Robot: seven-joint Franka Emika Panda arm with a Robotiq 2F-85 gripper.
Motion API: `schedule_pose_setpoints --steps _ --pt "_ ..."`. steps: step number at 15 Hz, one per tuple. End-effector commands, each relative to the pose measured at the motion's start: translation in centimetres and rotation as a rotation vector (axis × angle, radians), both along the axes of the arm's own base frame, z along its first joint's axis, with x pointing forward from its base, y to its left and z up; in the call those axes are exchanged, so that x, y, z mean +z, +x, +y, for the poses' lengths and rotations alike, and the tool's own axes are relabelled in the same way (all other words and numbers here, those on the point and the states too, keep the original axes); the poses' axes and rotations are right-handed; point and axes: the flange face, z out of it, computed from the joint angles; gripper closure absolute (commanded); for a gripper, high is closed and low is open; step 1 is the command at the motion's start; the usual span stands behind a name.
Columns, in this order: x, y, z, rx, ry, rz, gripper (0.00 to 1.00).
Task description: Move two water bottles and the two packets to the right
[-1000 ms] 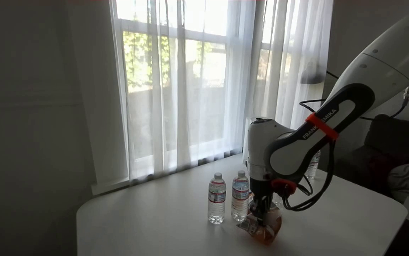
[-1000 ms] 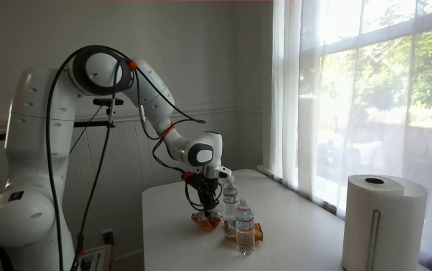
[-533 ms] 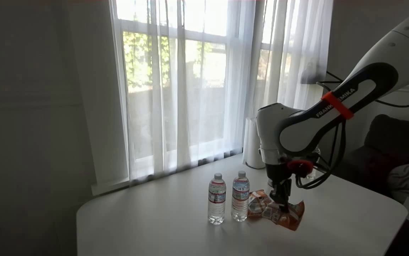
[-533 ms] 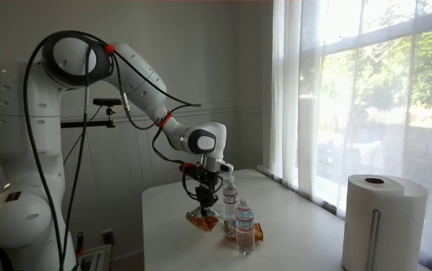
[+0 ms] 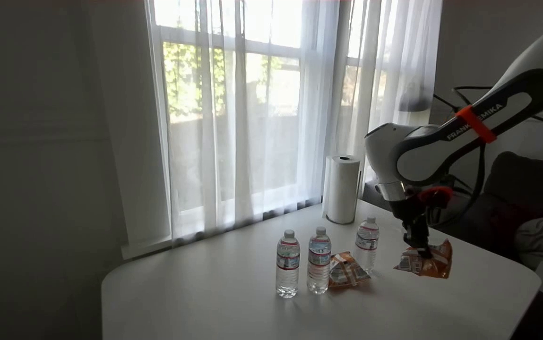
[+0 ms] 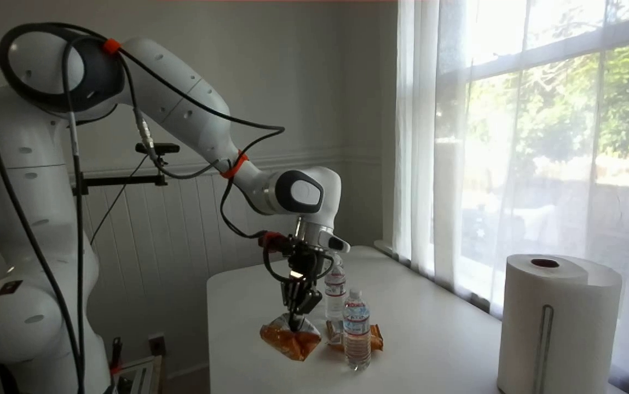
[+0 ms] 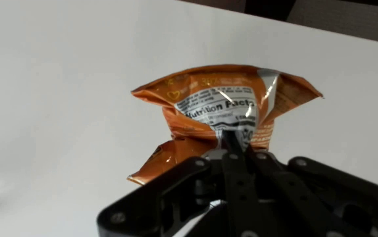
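Wrist view: the gripper [image 7: 237,144] pinches one snack bag [image 7: 221,110], which spreads toward twelve o'clock; lower it gently before letting go.

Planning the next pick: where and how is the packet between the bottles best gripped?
Probably by the crinkled middle, from above: the packet lies low on the table between two bottles, so a sideways approach could knock them; its wrinkles should give the jaws a fold to pinch, once they release the other packet.
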Motion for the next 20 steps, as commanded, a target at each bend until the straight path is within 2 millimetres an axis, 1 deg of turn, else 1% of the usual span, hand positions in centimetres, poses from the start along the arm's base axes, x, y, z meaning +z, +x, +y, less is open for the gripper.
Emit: schedule_pose_setpoints --steps 1,4,8,9,10,11,14,16,18,20 --pt "2.1 -1.3 -5.2 0.012 -0.014 -0.016 1.00" --pt "3.5 -0.8 -10.0 0.003 -0.027 -0.091 1.00" --pt "5.0 0.4 -15.4 -0.103 0.004 -0.262 1.00" --pt "4.0 0.5 -13.8 -0.085 -0.009 -0.193 1.00" --pt "4.1 0.5 -14.6 -0.096 -0.009 -0.205 0.99" --pt "4.0 0.5 -14.7 -0.098 -0.009 -0.202 0.99" --pt "3.7 0.7 -13.9 -0.083 -0.008 -0.197 0.99" --pt "3.7 0.7 -13.9 -0.082 -0.008 -0.197 0.99" --pt "3.3 1.9 -15.5 -0.149 -0.027 -0.244 1.00" --pt "2.9 3.1 -16.8 -0.153 0.016 -0.284 1.00"
